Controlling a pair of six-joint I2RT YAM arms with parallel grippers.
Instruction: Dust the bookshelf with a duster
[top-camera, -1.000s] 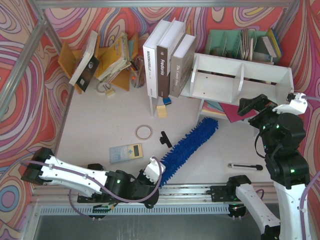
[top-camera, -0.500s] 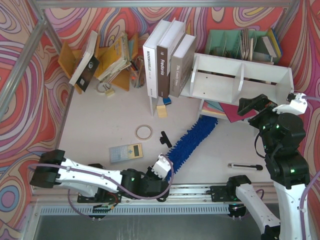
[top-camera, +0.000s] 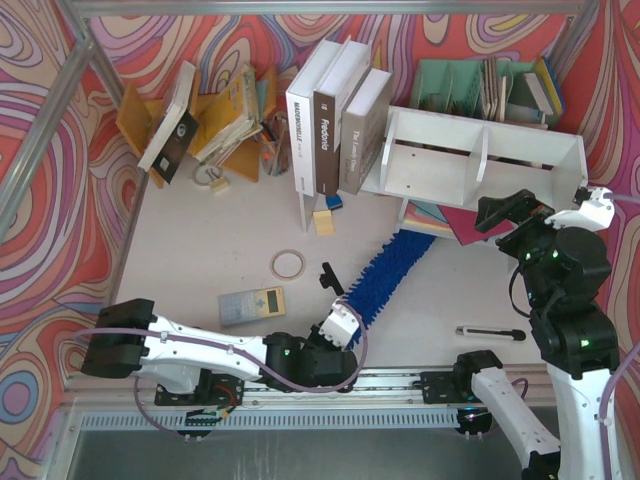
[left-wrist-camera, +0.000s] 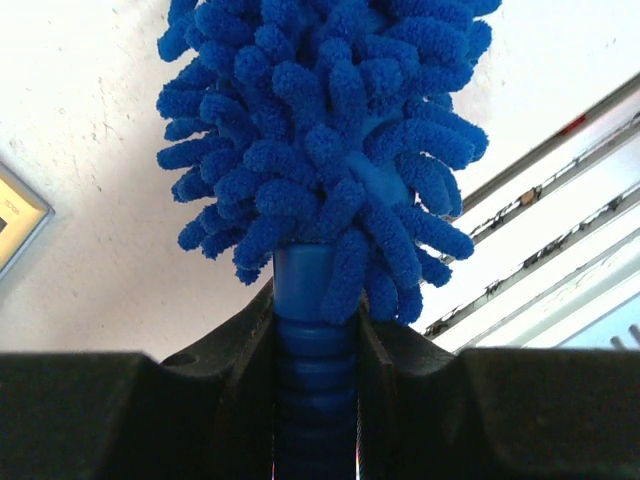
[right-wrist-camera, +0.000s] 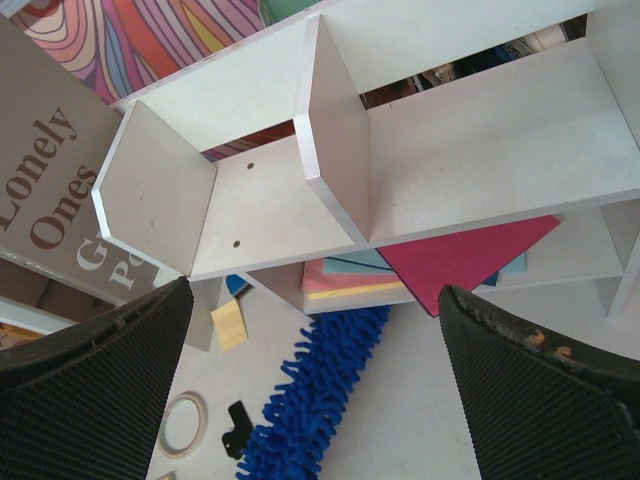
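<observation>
The left jaws are pinching the thin blue handle of the duster (left-wrist-camera: 320, 130), right where the fluffy part starts. The handle sits snug between the two black sides. From there the duster slants across the bench (top-camera: 200, 260) toward the bookshelf (top-camera: 470, 160). Its fluffy tip is low down by the left end of the bookshelf, next to some pink, yellow and blue sheets (right-wrist-camera: 460, 265) that lie under it. I cannot tell if the tip touches them.

The right jaws are spread wide and hold nothing. They are up in front of the open side of the bookshelf.

A small black clip (top-camera: 331, 278) lies just beside the duster. A ring of tape (top-camera: 289, 264) is near it. A pen (top-camera: 490, 333) lies by the right arm.
</observation>
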